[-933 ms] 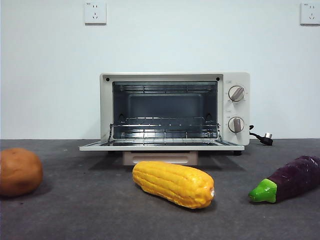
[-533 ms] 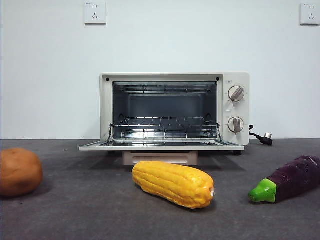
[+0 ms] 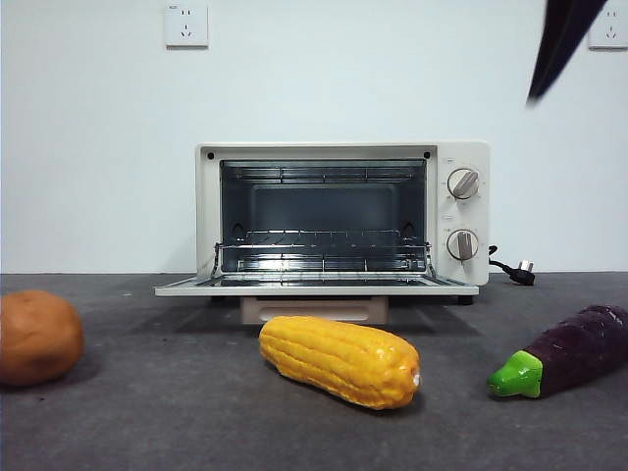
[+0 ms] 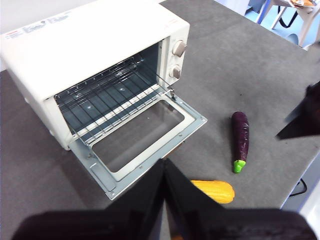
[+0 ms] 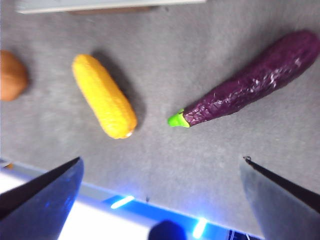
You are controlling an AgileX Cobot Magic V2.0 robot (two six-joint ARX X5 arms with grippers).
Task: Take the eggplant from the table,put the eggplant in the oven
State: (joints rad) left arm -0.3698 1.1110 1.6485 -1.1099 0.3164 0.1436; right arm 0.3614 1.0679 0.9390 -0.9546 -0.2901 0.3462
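The eggplant (image 3: 571, 350) is lying flat on the table (image 3: 196, 412), off to one side of the oven (image 3: 339, 221) and a little nearer than its door, with the green stem end pointing toward the corn (image 3: 340, 360). Nothing is touching it. The oven door (image 4: 142, 142) is hanging fully open and level, so the wire rack (image 3: 322, 245) inside is sitting exposed, ready to take something slid in from the front.

The right gripper (image 5: 160, 172) is hanging above the eggplant with its jaws spread wide, the purple body showing between them from the wrist view; in the front view it is appearing only as a dark tip (image 3: 559, 44) high in the corner. That placement is looking to me like a lineup for a descent onto the eggplant, which is well apart from the corn, leaving room for open jaws. The left gripper (image 4: 164, 167) is waiting higher up, looking down on the oven, its jaws pressed together and holding nothing.

Counting: one eggplant, one corn, one brown lump (image 3: 37, 337), one oven with two knobs (image 3: 463, 183), and two wall sockets (image 3: 186, 25).
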